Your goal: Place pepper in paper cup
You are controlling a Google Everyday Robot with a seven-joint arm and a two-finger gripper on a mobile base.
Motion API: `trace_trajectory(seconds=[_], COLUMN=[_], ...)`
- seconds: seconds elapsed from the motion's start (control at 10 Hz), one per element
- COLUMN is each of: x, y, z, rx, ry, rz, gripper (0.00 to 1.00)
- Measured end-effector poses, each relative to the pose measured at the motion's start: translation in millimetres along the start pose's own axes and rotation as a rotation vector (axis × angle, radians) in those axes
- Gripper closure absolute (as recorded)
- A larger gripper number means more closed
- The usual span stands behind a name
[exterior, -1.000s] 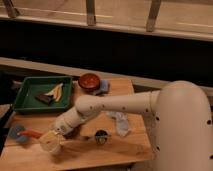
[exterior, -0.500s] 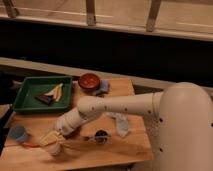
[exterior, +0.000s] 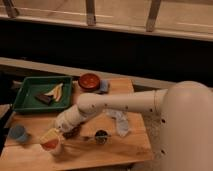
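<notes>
- My gripper (exterior: pixel 56 133) is low over the front-left of the table (exterior: pixel 127 150), right at the rim of the paper cup (exterior: pixel 51 142), with the arm stretched across from the right.
- Change: a second ago an orange-red streak reached from the cup's mouth toward the blue cup (exterior: pixel 19 132), above the table. That spot is bare wood now.
- Change: an orange-red patch now shows in the cup's mouth, which I take as the pepper (exterior: pixel 49 145).
- The wrist has stayed about as far from the cup as it was a second ago.
- Meaning: the pepper looks to be in or entering the cup, so the placing step is about done; retreat is probably left.
- Gripper state: can't tell whether it's open or clamped on the pepper, as it merges with the cup rim.
- Pepper axis: before, it was roughly level, long axis roughly left-right. Now only a short patch shows, so I judge it steep, one end down in the cup; which end is up I can't tell.
- Cup is upright, apart from the blue cup.
</notes>
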Motion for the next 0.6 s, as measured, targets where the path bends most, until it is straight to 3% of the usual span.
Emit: trace_trajectory(seconds=[0.1, 0.3, 0.5, 0.6], x=[-8, -27, -37, -47], y=[-1, -7, -22, -27], z=[-8, -31, -54, -67], rx=[0.019, 0.099, 0.265, 0.349], ry=[0.02, 0.093, 0.241, 0.286], rz=[-0.013, -0.039, -0.028, -0.021], gripper=[0.46, 0.46, 0.43, 0.43])
